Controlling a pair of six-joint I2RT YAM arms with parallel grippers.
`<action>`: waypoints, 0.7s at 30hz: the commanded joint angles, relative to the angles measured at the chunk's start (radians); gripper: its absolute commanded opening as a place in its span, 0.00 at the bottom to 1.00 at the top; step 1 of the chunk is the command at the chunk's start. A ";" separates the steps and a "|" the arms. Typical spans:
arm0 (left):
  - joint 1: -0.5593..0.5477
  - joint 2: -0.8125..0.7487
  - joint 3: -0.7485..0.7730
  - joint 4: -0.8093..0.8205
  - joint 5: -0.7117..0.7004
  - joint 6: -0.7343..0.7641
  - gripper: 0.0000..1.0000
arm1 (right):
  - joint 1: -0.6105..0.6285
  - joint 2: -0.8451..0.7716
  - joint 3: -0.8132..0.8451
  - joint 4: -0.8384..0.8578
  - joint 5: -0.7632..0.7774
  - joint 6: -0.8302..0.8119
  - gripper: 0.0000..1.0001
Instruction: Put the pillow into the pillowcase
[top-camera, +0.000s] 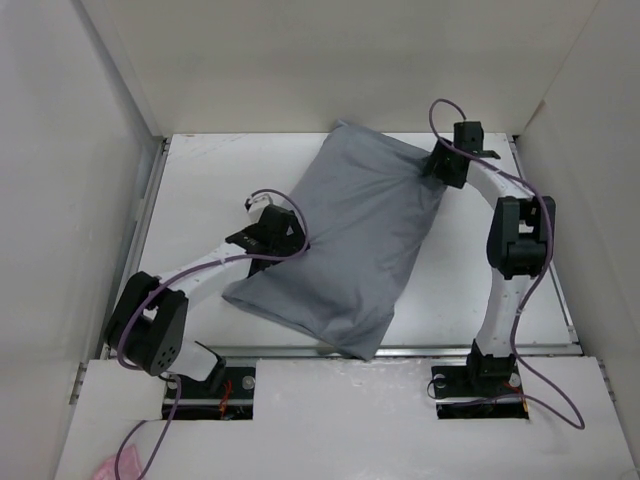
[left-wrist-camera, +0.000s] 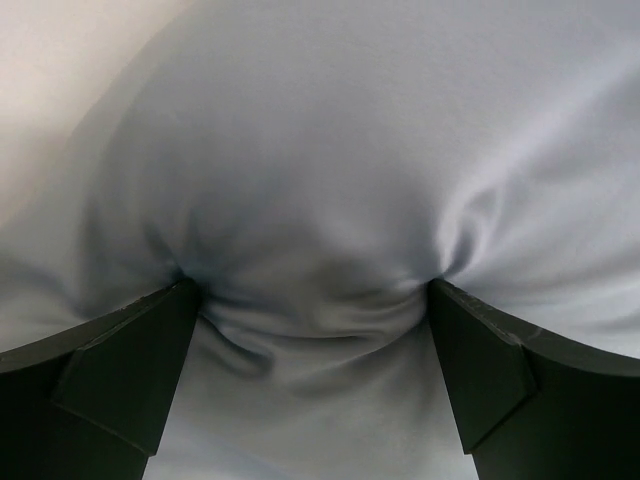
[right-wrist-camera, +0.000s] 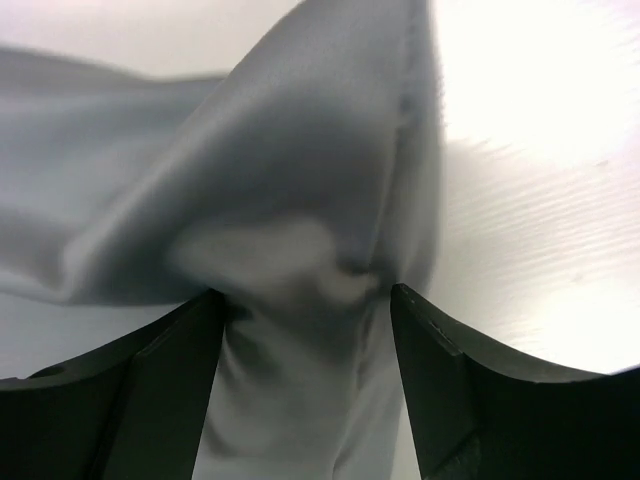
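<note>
Pillowcase (top-camera: 345, 245): lay diagonal on worktop (top-camera: 210, 180), plump.
Pillow: no white seen; judged fully inside.
L gripper (top-camera: 283, 232): open on its left-edge fabric.
R gripper (top-camera: 440, 165): clamped on far-right corner fold.
Remaining: prob. only release.

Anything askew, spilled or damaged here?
The pillowcase lies skewed across the table, and its near corner overhangs the front edge. The left pincer and right pincer each bunch its fabric. No tear or spill is visible.
</note>
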 joint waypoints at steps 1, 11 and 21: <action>0.043 0.050 -0.106 -0.134 -0.001 -0.075 1.00 | -0.096 0.045 0.070 0.002 0.031 -0.014 0.71; 0.043 -0.155 0.245 -0.424 -0.208 0.009 1.00 | -0.096 -0.188 0.085 0.024 -0.027 -0.156 0.87; 0.144 -0.283 0.489 -0.171 -0.335 0.181 1.00 | -0.096 -0.526 -0.050 0.092 -0.144 -0.169 1.00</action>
